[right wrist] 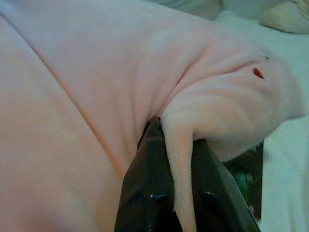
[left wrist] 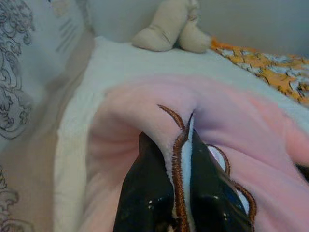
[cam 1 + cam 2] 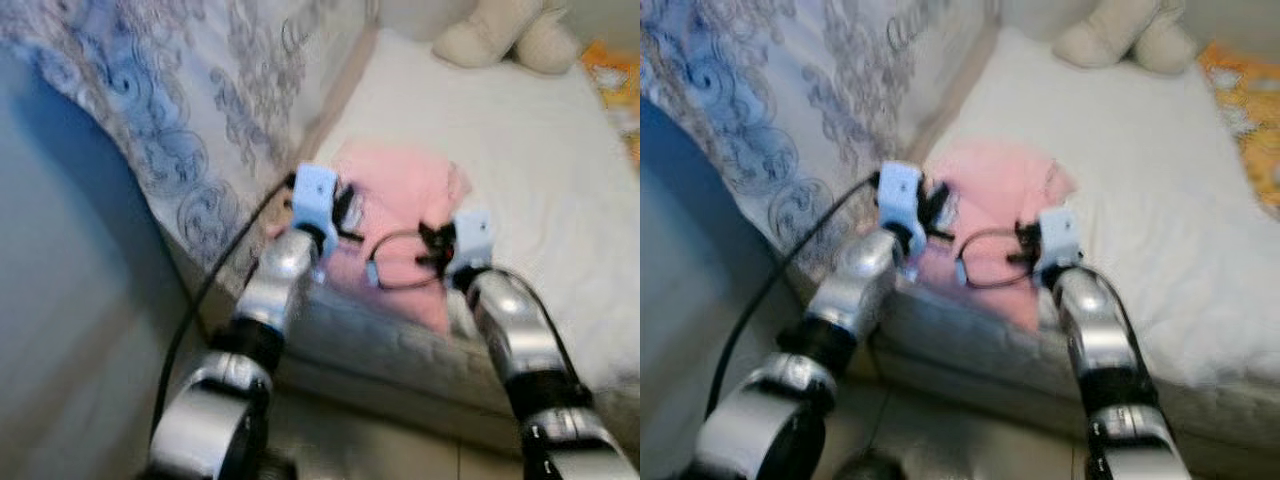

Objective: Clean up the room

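A pink fleece cloth lies on the white bed, near its front edge. My left gripper is at the cloth's left side, shut on a fold with brown-and-white trim. At the cloth's right side my right gripper is shut on a pinched ridge of the pink cloth. Both black finger pairs clamp fabric between them.
A cream plush toy sits at the far end of the bed. An orange patterned blanket lies at the far right. A blue-patterned curtain or sheet hangs along the left. Pale floor lies below, left of the bed.
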### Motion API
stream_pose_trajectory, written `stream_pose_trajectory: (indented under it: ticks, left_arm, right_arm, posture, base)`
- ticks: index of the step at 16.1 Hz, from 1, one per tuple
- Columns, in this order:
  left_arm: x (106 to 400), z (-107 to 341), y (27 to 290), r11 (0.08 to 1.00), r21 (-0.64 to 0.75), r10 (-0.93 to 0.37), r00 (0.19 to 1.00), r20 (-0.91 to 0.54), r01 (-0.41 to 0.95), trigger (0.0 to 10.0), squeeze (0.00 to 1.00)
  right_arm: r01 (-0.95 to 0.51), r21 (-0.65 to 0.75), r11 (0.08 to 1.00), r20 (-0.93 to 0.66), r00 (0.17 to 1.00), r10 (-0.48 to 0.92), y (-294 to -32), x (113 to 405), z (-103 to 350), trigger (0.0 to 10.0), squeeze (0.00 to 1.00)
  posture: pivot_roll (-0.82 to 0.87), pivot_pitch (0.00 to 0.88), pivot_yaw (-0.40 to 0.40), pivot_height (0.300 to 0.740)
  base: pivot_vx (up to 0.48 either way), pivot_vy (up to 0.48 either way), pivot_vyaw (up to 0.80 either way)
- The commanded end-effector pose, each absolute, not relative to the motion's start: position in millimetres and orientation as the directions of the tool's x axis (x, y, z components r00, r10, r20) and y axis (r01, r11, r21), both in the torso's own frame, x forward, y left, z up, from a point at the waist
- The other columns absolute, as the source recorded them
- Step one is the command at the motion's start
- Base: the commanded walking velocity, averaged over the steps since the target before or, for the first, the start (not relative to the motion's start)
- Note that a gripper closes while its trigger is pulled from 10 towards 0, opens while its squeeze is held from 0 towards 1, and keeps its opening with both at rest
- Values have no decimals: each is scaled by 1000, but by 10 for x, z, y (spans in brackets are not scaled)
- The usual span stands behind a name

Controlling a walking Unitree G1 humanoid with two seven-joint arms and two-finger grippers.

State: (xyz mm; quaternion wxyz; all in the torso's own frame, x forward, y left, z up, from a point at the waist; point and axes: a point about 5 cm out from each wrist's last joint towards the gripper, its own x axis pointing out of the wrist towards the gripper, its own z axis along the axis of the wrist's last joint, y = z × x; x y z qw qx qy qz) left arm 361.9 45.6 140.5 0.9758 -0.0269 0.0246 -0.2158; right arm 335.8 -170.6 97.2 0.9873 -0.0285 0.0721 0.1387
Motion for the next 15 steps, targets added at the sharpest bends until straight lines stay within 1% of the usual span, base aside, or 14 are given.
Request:
stream_pose_trajectory:
  ticks: [1, 5, 7, 10, 14, 15]
  left_arm:
    - [3651, 1624, 417, 908, -34, -415, 908, 57, 417, 10000, 0]
    - [3652, 1634, 410, 917, -33, -395, 917, 54, 397, 10000, 0]
    - [3652, 1618, 426, 922, -50, -381, 923, 47, 383, 10000, 0]
    - [3653, 1610, 442, 928, -58, -366, 929, 44, 368, 10000, 0]
    - [3643, 1588, 432, 930, -71, -361, 932, 29, 362, 10000, 0]
    - [3634, 1575, 408, 928, -87, -362, 932, 21, 362, 10000, 0]
  right_arm:
    - [-271, -53, 961, -143, 955, 261, -1757, 3354, 993, 10000, 0]
    - [-261, -31, 965, -142, 957, 254, -1757, 3340, 978, 10000, 0]
    - [-284, -63, 957, -150, 950, 273, -1716, 3318, 954, 10000, 0]
    - [-295, -62, 954, -153, 947, 282, -1695, 3318, 949, 10000, 0]
    - [-302, -61, 951, -176, 942, 287, -1714, 3318, 930, 10000, 0]
    - [-307, -70, 949, -189, 938, 289, -1726, 3314, 922, 10000, 0]
  posture:
    - [13, 0, 8, 740]
    - [13, 0, 14, 740]
    - [13, 0, 17, 740]
    - [16, 0, 16, 740]
    - [22, 0, 8, 740]
    - [25, 0, 6, 740]
  base:
    - [424, 0, 0]
    - [430, 0, 0]
    - [435, 0, 456]
    - [440, 0, 435]
    - [443, 0, 428]
    - [442, 0, 0]
